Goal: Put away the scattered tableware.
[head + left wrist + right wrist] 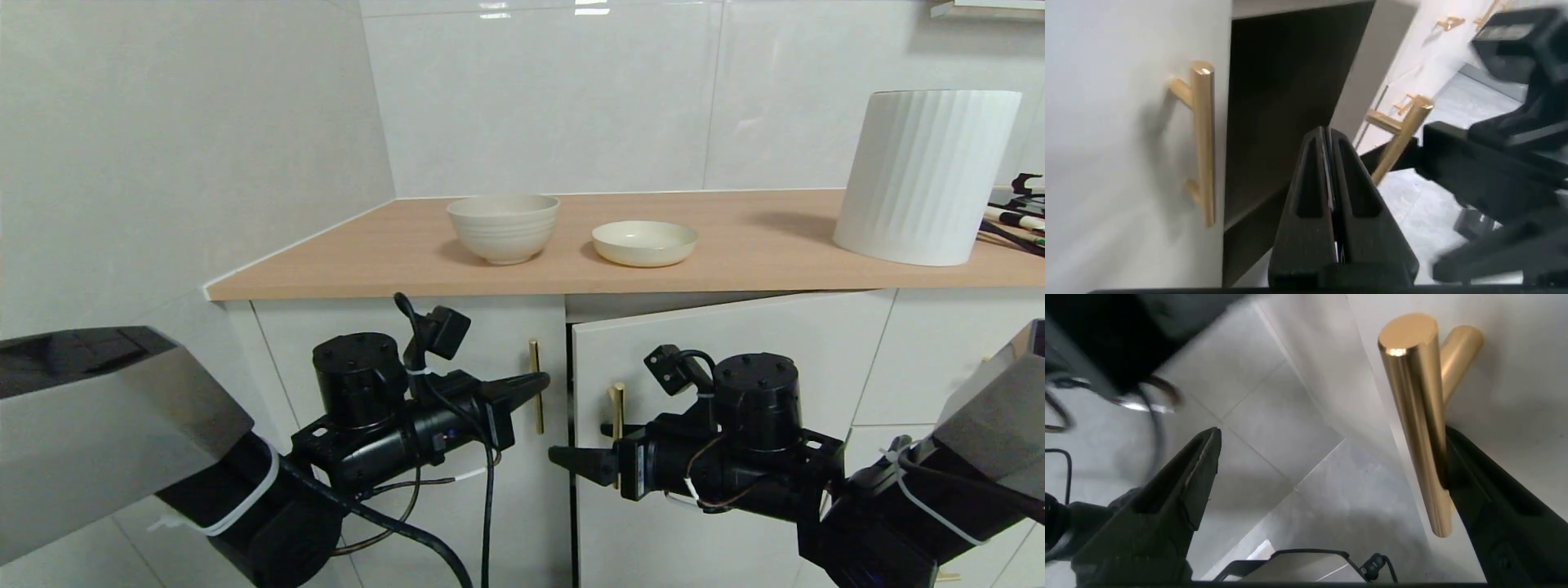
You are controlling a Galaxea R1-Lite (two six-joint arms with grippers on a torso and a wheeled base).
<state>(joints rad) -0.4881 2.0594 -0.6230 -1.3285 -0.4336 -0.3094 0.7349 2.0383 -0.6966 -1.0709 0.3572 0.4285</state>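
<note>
A cream ribbed bowl (504,227) and a shallow cream dish (644,242) stand side by side on the wooden countertop (735,261). Below it, the right cabinet door (718,343) hangs slightly ajar. My left gripper (535,382) (1328,132) is shut and empty, pointing at the dark gap (1290,98) between the doors, just beside the left door's gold handle (535,398) (1200,139). My right gripper (584,445) (1331,437) is open around the ajar door's gold handle (616,408) (1421,416), which sits close to one finger.
A tall white ribbed container (927,175) stands at the counter's right end, with several dark utensils (1016,216) beyond it. Tiled walls close the counter's back and left side. More closed cabinet fronts (939,351) continue to the right.
</note>
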